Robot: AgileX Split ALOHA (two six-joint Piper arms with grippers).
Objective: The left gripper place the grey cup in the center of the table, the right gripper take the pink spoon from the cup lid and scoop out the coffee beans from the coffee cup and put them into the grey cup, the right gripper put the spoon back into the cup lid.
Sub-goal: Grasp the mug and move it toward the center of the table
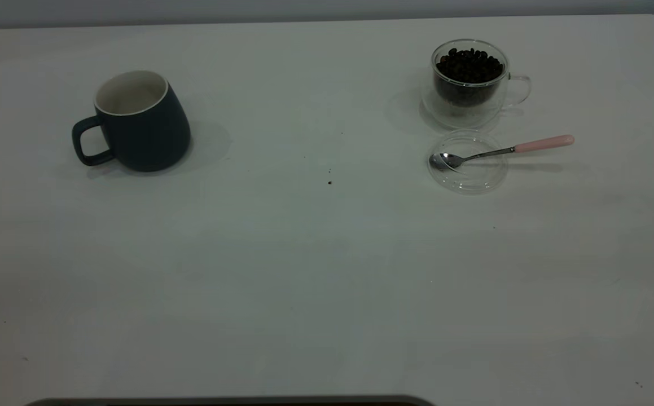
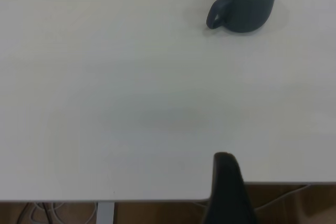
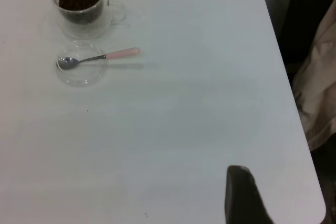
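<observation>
The grey cup [image 1: 140, 121], dark with a white inside, stands upright and empty at the table's left, handle to the left; it also shows in the left wrist view [image 2: 247, 1]. At the right, the glass coffee cup [image 1: 469, 79] [image 3: 80, 3] is full of coffee beans. Just in front of it lies the clear cup lid [image 1: 470, 183] [image 3: 81, 77]. The pink spoon [image 1: 507, 149] [image 3: 105, 56] rests with its bowl in the lid and its pink handle out to the right. Neither arm appears in the exterior view. Each wrist view shows only one dark part of its own gripper, the left gripper [image 2: 226, 182] and the right gripper [image 3: 239, 192], far from the objects.
A small dark crumb [image 1: 329, 182] lies near the table's middle. The white table [image 1: 327, 270] ends close to both grippers, with its rounded corner [image 3: 315, 203] by the right one. Beige cloth [image 3: 320, 93] hangs beyond the right edge. Cables [image 2: 42, 211] run under the table.
</observation>
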